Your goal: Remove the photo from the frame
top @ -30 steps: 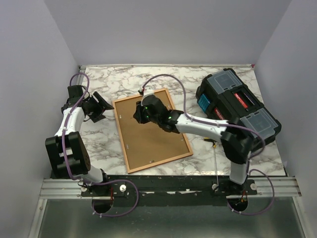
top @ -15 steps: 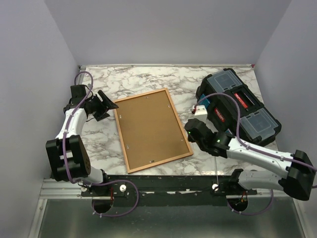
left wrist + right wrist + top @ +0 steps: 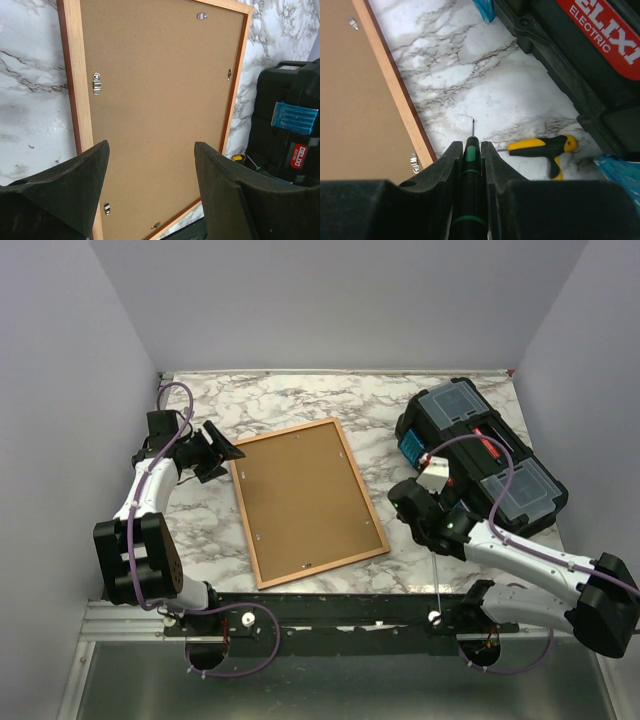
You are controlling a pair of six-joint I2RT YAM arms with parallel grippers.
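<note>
Thin rectangular orange-red wooden frame (image 3: 305, 502). Laid flat, face down, on marble tabletop (image 3: 200, 530). Brown backing board (image 3: 160, 100) uppermost, small metal clips (image 3: 96, 83) along edges. Slightly skewed.

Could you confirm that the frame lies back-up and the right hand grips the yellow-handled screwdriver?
Not quite: the right hand grips a green-and-black screwdriver; the yellow-handled screwdriver lies loose on the table, per the right wrist view. The frame does lie back-up.

The left arm rises from its base and runs along the desk's left edge. Its hand (image 3: 218, 454) sits low, midway along that edge, with fingers (image 3: 75, 185) spread wide apart. The right arm folds out toward the right edge, then doubles back inward. Its hand (image 3: 471, 146), close to the toolbox, grips a green-and-black screwdriver (image 3: 470, 175) between closed fingers.
</note>
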